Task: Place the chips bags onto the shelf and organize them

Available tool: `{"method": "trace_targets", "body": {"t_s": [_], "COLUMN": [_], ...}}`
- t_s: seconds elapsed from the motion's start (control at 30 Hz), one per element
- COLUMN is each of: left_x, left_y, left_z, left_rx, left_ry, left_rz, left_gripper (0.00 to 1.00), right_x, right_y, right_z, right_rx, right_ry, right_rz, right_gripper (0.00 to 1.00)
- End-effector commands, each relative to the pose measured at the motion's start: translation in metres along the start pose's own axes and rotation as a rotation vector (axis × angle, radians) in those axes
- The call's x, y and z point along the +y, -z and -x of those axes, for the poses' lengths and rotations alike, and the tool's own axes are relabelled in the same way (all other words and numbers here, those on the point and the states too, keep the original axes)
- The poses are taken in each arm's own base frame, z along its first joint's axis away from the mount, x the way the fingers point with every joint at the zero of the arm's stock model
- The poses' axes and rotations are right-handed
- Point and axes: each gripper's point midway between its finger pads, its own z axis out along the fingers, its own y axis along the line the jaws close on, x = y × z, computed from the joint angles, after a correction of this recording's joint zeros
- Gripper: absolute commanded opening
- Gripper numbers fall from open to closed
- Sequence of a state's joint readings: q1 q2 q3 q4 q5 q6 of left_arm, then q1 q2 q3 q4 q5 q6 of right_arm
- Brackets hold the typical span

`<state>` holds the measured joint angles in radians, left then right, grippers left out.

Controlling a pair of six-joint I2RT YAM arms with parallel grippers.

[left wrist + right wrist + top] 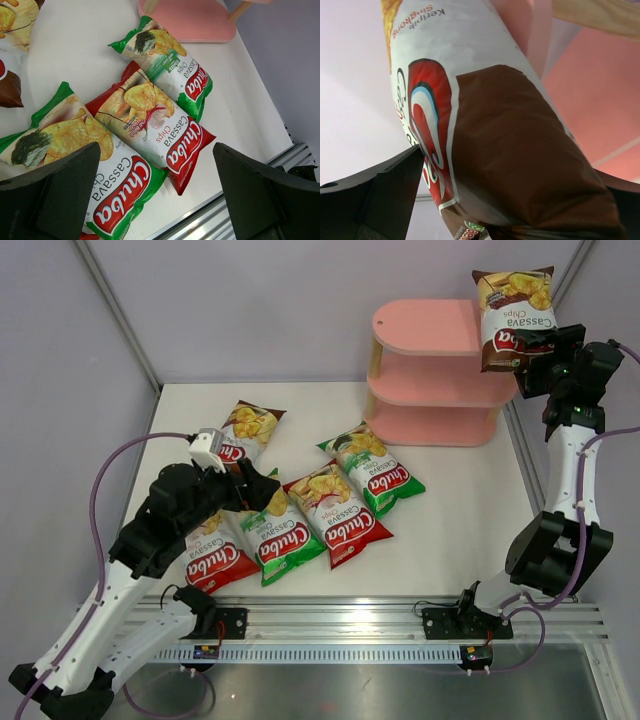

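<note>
Holding brown bag (512, 310) upright between right gripper (532, 346) jaws, apparently pinched low, for shelf (410, 325) top | left gripper (156, 200) wide, empty

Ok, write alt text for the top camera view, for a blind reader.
The right gripper holds a brown bag up by the top tier of the pink shelf. Five more bags lie on the white table, with the left arm over them.
</note>
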<state>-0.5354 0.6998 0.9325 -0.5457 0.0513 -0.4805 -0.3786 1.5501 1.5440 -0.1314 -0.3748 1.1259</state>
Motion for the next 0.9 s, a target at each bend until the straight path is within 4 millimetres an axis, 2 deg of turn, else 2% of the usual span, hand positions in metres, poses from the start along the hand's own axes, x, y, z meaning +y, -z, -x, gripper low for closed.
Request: {"method": "trace_targets", "body": {"t_s": [0.0,0.1,0.33,0.47,0.5,0.63,0.87], "left_x": [-0.001,0.001,-0.001,-0.001,-0.001,-0.001,0.005], "left_y": [0.003,0.001,-0.007,-0.010,-0.010,-0.010,-0.012], "left_z": [0.018,0.018,0.012,0.009,0.009,0.009,0.009], "left_rx": [-0.046,-0.035,-0.009,0.002,0.002,0.000,-0.002], "left_ry": [-0.027,-0.031,-0.027,-0.027,-0.027,-0.027,-0.037], "left_rz": [0.015,0.029,0.015,0.010,0.009,0.009,0.041], "left_gripper": [0.99,0.99,0.99,0.99,0.99,0.99,0.99], "right_x": [0.005,0.005,0.021,0.029,0.030,0.028,0.024], "right_y": [0.016,0.019,0.035,0.037,0.035,0.025,0.004], "right_z": [0.006,0.007,0.013,0.015,0.015,0.017,0.022], "right_rx": [-0.028,-0.029,-0.062,-0.062,-0.054,-0.043,-0.028], "right_ry": [0.029,0.036,0.049,0.035,0.018,-0.019,-0.065], "right_rz": [-0.011,-0.012,0.030,0.068,0.077,0.091,0.089], "right_gripper": [0.99,1.00,0.96,0.81,0.71,0.57,0.49]}}
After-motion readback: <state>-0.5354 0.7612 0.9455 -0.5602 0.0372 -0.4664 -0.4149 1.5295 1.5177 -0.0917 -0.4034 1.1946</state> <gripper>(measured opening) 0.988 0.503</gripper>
